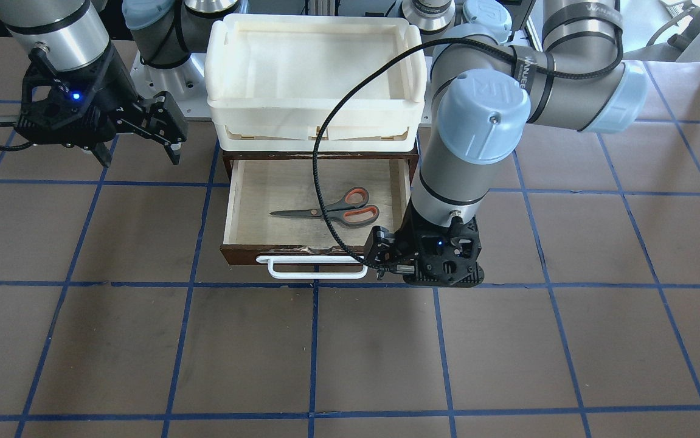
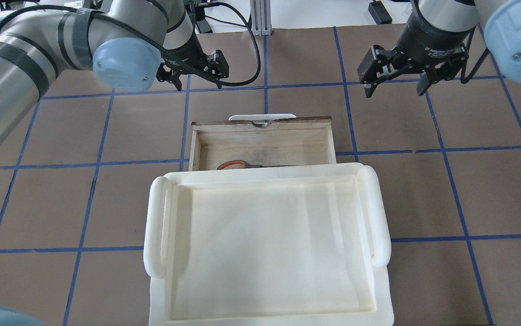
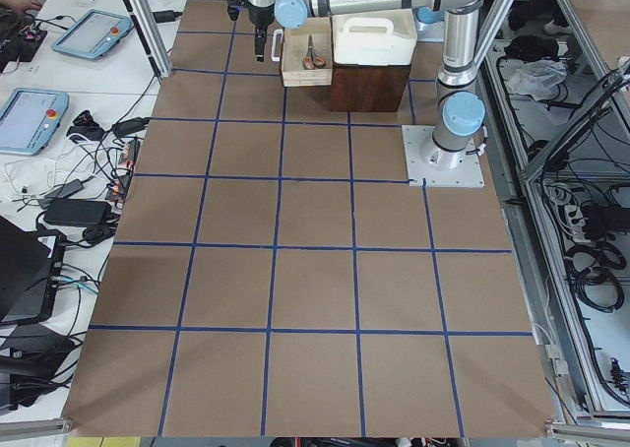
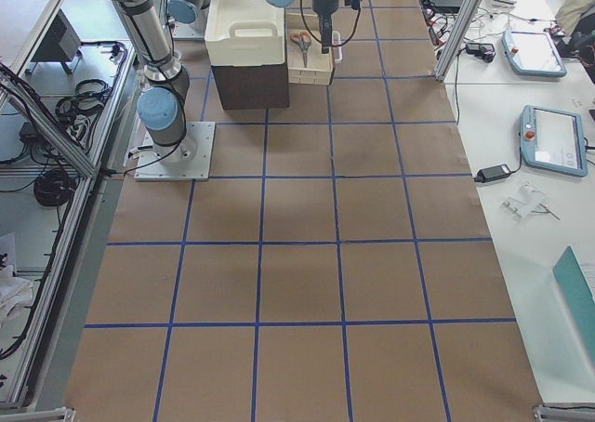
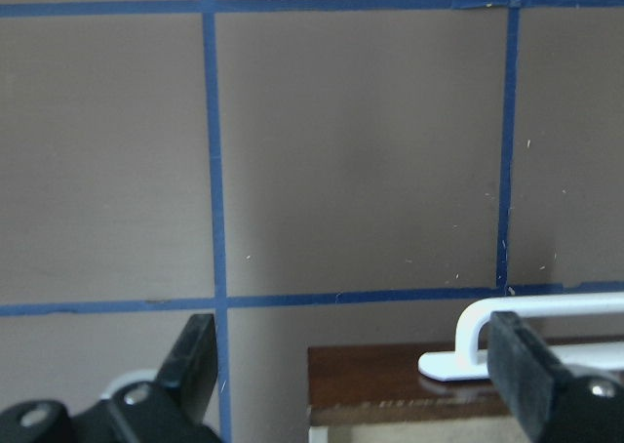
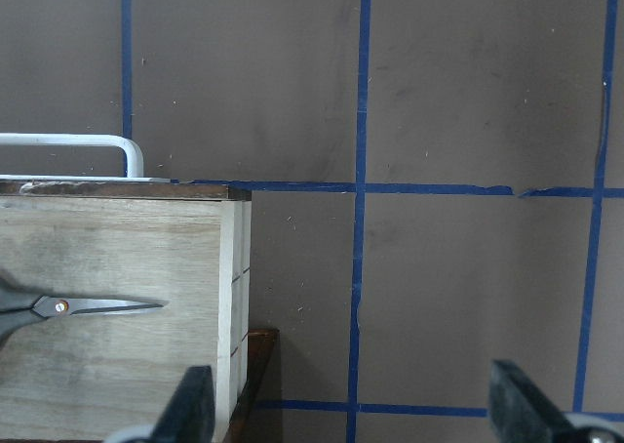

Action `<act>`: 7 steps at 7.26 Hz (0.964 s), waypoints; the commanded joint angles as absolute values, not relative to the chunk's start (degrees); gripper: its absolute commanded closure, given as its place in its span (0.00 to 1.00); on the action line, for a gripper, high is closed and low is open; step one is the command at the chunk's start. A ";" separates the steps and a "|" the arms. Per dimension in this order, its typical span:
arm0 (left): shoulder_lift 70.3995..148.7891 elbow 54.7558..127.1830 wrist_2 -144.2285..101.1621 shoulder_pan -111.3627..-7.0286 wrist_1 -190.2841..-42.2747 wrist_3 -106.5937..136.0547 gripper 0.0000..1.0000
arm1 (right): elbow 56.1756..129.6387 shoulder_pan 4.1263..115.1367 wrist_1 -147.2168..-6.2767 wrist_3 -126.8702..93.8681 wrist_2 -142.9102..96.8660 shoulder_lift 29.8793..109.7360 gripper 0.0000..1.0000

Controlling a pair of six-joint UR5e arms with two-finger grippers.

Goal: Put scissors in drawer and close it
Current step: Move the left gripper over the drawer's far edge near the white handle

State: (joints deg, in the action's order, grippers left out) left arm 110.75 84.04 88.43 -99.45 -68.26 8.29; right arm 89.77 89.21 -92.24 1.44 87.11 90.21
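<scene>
- Table (image 1: 143, 340): brown, blue tape grid; under both grippers.
- Tray (image 2: 156, 226): cream plastic, on top of the dark cabinet. It lies on the robot's side of both grippers and has no part in the task.
- Drawer (image 1: 277, 182): pale plywood, dark front, standing open beneath the tray. Its front lies just under the left gripper and off to the inner side of the right gripper. Closing is the step left to do.
- Left gripper (image 2: 197, 81): jaws spread, holding nothing, pointing down over the front's outer edge. Probably placed there to push the front toward the robot.
- Right gripper (image 2: 396, 86): jaws spread, empty, raised well clear beside the drawer. Likely parked so it does not block the closing path.
- Handle (image 1: 313, 267): white bar on the front. In the left wrist view its near end sits between the left gripper's fingers (image 5: 522, 365), close to one of them; I cannot tell whether they touch.
- Scissors (image 1: 331, 211): flat on the drawer floor, blades closed. They lie inward of the left gripper, toward the robot, low enough not to foul the cabinet.
</scene>
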 commanded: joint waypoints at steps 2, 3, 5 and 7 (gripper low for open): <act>116.88 83.76 88.51 -103.26 -63.99 12.89 0.00 | 89.91 89.21 -91.49 -0.97 88.77 90.18 0.00; 118.20 83.76 88.77 -103.97 -63.72 13.27 0.00 | 89.91 89.21 -91.23 -0.97 89.03 90.26 0.00; 119.70 83.76 89.12 -105.20 -62.41 15.36 0.00 | 90.17 89.21 -91.32 -0.97 89.74 90.26 0.00; 120.15 83.76 89.73 -105.55 -63.10 18.26 0.00 | 90.26 89.21 -91.32 -0.97 89.65 90.26 0.00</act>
State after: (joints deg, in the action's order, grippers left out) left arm 119.85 83.72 89.33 -105.28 -62.75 16.35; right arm 90.21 89.21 -91.27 -0.96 89.63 90.26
